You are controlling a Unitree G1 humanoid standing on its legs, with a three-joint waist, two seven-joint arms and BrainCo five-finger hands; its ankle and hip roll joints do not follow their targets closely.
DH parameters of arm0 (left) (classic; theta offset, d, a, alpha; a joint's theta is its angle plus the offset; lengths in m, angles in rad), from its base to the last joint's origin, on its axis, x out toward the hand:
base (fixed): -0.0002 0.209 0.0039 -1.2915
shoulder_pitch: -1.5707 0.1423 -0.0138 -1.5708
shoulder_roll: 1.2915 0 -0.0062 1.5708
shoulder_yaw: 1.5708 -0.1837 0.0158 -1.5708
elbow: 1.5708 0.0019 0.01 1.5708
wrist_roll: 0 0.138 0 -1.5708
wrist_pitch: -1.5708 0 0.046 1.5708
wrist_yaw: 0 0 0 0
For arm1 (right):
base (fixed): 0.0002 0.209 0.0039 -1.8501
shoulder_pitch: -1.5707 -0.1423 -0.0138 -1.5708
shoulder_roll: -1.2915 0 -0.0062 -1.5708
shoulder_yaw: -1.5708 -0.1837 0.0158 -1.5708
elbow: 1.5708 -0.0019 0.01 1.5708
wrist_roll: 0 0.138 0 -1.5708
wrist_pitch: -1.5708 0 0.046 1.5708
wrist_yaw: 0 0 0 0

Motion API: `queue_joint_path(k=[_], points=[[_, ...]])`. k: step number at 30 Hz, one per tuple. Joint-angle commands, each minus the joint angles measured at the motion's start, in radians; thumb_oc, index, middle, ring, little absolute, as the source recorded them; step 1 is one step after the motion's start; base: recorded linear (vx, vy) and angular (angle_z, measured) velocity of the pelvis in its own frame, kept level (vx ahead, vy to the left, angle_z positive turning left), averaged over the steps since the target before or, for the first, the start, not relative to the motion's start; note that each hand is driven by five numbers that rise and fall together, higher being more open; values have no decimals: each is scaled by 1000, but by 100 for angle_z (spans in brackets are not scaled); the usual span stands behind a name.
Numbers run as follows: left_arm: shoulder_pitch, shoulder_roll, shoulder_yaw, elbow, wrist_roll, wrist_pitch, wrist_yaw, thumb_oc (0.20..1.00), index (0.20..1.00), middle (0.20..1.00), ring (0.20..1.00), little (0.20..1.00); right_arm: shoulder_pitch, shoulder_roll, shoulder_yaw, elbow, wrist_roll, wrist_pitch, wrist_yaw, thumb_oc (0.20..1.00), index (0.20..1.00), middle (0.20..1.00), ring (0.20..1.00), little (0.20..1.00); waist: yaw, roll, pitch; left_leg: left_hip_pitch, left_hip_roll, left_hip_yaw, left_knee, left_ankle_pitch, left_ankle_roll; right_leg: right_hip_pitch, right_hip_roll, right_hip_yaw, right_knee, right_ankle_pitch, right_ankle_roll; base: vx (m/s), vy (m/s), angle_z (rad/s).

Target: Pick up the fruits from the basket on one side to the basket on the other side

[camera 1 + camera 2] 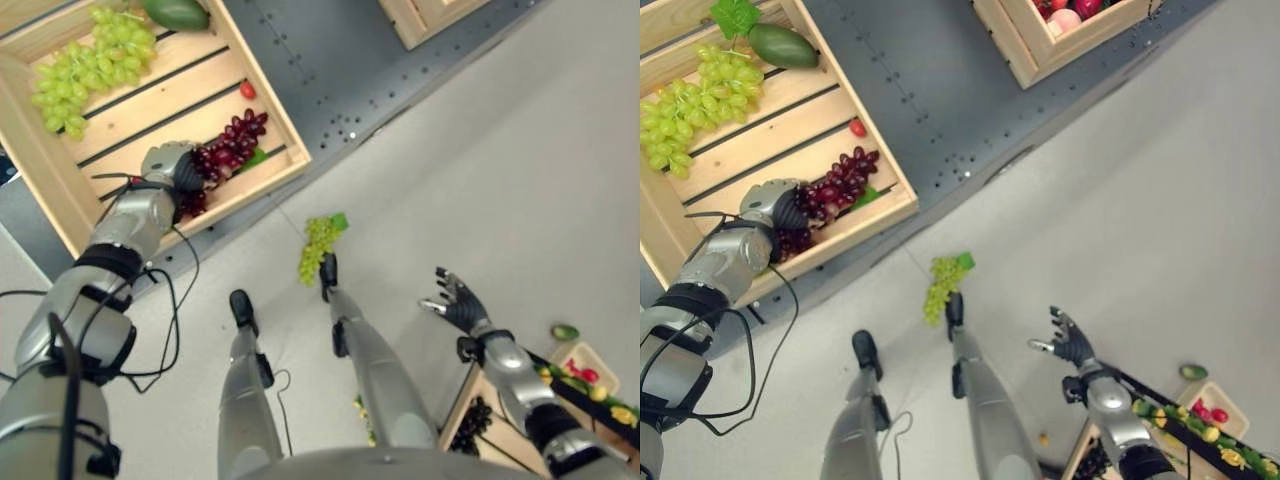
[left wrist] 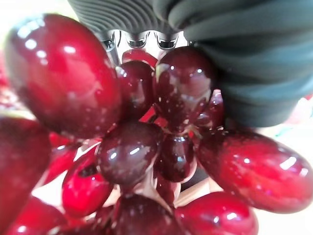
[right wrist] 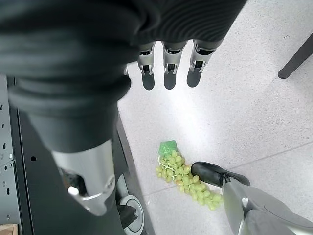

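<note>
The big wooden crate [image 1: 60, 215] was seen at about ten o'clock in the head views. Inside it were a bunch of green grapes [image 1: 92, 62], a green mango [image 1: 783, 45], a small red fruit [image 1: 247, 89] and a bunch of dark red grapes [image 1: 835, 182].

The red grapes were lying near the crate's front wall, and the left hand [image 1: 172, 165] was laid on their near end. Red grapes were pressed right up against it in the left wrist view, but the fingers were hidden, so it could not be told whether the bunch was gripped or only touched.

A second wooden crate [image 1: 1025, 50] was seen at one o'clock, with red and pink fruits [image 1: 1068, 14] in it. Another box [image 1: 478, 405] with more mixed fruits was seen at about five o'clock.

The right hand [image 1: 458, 300] was held over the floor at four o'clock, with its fingers spread and nothing in it.

A small bunch of green grapes [image 3: 186, 174] was lying on the floor near the middle, outside every crate.

The red grapes were judged to be light, soft and a little slippery. Single grapes could be pulled off or squashed easily. It was thought best that the bunch be held gently around its thick middle or near its stem, not by one grape.
</note>
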Motion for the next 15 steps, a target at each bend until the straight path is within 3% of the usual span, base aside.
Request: queue_joint_path(k=[1, 11, 13, 15], points=[[107, -17, -29, 49, 22, 7, -44, 200, 200, 200, 200, 200, 37, -43, -11, -41, 41, -45, -6, 1000, 1000, 1000, 1000, 1000, -6, -10, -25, -21, -13, -30, 72, -30, 36, -8, -1, -14, 135, -119, 96, 0, 0, 0], [154, -1, 69, -50, -49, -3, -11, 200, 200, 200, 200, 200, 61, -38, -22, -43, 44, -54, -2, 1000, 1000, 1000, 1000, 1000, 11, -1, -25, -15, -18, -36, 83, -33, 38, 5, -9, -19, 146, -124, 95, 0, 0, 0], [198, -4, 164, -152, -120, -14, 19, 200, 200, 200, 200, 200, 84, -31, -33, -48, 48, -59, 7, 1000, 1000, 1000, 1000, 1000, 23, 3, -28, -6, -24, -40, 85, -34, 38, 21, -15, -21, 144, -127, 93, 0, 0, 0], [216, -1, 183, -184, -114, -18, 27, 200, 200, 200, 200, 200, 94, -30, -38, -46, 48, -62, 9, 1000, 1000, 1000, 1000, 1000, 26, 5, -29, -1, -25, -41, 86, -36, 38, 27, -17, -22, 145, -129, 93, 1, 1, 2]])
